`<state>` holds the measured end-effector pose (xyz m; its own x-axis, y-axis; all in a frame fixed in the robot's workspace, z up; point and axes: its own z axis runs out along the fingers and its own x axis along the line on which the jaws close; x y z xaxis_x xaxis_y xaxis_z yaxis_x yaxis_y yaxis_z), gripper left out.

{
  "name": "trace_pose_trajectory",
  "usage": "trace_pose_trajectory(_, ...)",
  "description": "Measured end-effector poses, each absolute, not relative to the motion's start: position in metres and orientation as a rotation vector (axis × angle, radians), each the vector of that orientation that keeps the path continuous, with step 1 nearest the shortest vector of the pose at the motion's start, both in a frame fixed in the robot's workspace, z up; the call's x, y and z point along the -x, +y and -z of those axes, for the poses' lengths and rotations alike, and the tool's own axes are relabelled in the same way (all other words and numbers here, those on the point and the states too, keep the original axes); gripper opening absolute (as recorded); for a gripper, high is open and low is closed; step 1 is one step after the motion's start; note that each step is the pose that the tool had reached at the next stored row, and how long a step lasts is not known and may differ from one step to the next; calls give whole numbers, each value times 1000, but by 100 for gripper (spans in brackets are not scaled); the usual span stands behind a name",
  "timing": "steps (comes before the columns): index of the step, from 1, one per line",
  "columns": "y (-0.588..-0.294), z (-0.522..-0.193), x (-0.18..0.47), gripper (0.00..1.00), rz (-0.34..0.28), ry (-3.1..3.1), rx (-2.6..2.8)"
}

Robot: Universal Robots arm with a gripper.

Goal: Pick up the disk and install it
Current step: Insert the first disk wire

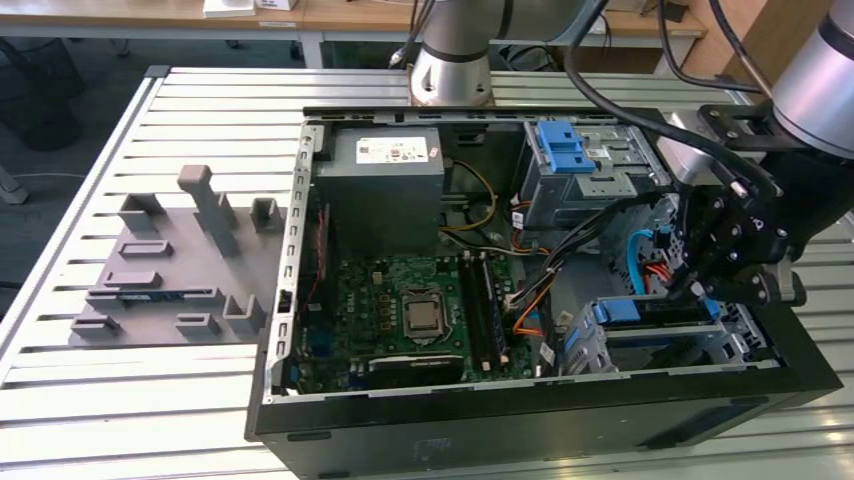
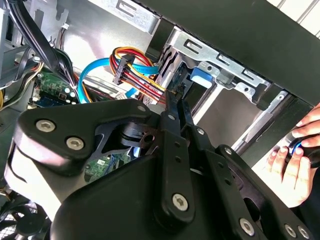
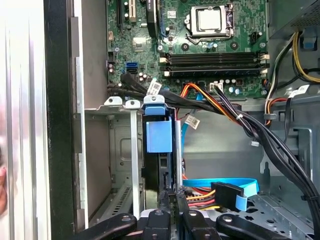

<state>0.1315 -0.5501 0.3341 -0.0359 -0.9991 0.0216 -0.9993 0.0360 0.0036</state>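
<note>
Edgewise, flat blue-railed disk [image 3: 159, 140].

The end effector [image 3: 171, 197] is matt black with silver screw heads. The computer case [image 1: 534, 430] is black outside and bare silver-grey metal inside. The circuit board [image 1: 400, 310] is dark green, dotted with black slots and a silver square socket. The power box [image 1: 387, 175] is grey with a white sticker. The disk [image 3: 159, 135] shows a bright blue plastic end over a dark edge, and a latch [image 1: 567, 150] is the same blue. The wire bundle [image 2: 132, 67] runs red, orange, yellow and black. A flat cable [image 3: 200, 182] is sky blue. The tabletop [image 1: 200, 110] is pale silver in ribbed stripes and carries a plain grey block tray [image 1: 174, 270].
</note>
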Motion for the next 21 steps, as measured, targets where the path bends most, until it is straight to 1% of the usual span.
trace_pose_trajectory(21, -552, -333, -133, 16, -14, -2248, -2164)
